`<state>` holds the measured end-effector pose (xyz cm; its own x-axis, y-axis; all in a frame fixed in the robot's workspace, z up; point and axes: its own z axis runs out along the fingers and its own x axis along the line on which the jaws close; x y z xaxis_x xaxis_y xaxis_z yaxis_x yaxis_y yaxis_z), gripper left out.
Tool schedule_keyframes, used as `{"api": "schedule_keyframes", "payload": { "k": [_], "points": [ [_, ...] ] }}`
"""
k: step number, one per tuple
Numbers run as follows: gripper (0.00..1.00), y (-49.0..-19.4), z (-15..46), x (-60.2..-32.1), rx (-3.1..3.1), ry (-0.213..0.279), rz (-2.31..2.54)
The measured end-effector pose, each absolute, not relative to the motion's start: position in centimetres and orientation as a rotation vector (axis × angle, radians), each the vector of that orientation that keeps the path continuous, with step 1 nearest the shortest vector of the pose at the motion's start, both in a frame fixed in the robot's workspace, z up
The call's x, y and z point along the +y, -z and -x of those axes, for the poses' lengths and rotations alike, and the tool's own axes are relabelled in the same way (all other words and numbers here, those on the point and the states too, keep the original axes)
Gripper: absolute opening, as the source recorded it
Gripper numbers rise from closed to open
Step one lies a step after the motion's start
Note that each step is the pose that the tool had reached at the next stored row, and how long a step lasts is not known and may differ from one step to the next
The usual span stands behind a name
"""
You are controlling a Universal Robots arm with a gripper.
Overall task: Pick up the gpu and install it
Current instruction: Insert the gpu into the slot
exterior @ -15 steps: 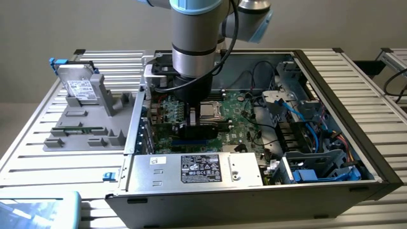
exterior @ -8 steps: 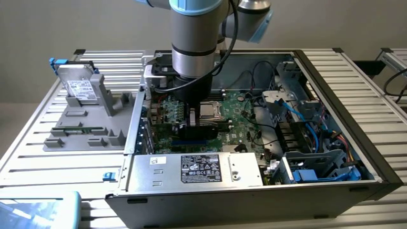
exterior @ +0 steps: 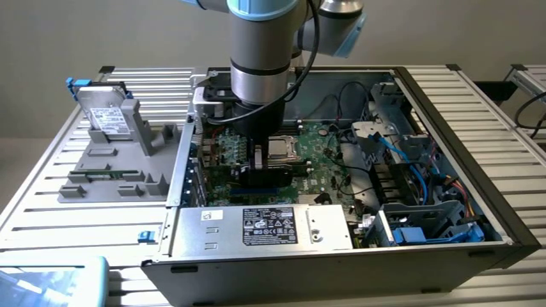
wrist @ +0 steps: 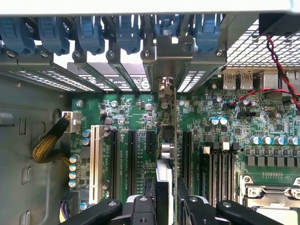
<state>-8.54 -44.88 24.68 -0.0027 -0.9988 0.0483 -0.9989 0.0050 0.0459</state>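
Observation:
In the wrist view the gpu point(wrist: 175, 140) appears edge-on as a thin green card standing upright over the motherboard point(wrist: 262, 122), between two long black expansion slots. Its metal bracket point(wrist: 161, 61) lines up with a rear slot opening of the case. My gripper point(wrist: 171, 199) is shut on the card's near end, one black finger point(wrist: 154, 197) on each side. Whether the card's lower edge sits in a slot is hidden. In the exterior view the gripper point(exterior: 265, 169) is lowered inside the open computer case point(exterior: 444, 128), just above the motherboard point(exterior: 320, 150).
A row of blue latches point(wrist: 89, 33) runs along the rear slots. Red and black wires point(wrist: 276, 61) and a yellow braided cable point(wrist: 47, 145) lie nearby. The power supply point(exterior: 265, 227) fills the case's front left. A grey fixture point(exterior: 111, 173) holding a silver drive point(exterior: 107, 118) stands outside.

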Motion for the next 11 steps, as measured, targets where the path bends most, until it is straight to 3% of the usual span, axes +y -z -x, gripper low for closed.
{"api": "schedule_keyframes", "payload": {
  "k": [11],
  "points": [
    [0.28, -24.58, 8.54, -44.88, -2.182, -0.001, -2.167]
  ]
}}
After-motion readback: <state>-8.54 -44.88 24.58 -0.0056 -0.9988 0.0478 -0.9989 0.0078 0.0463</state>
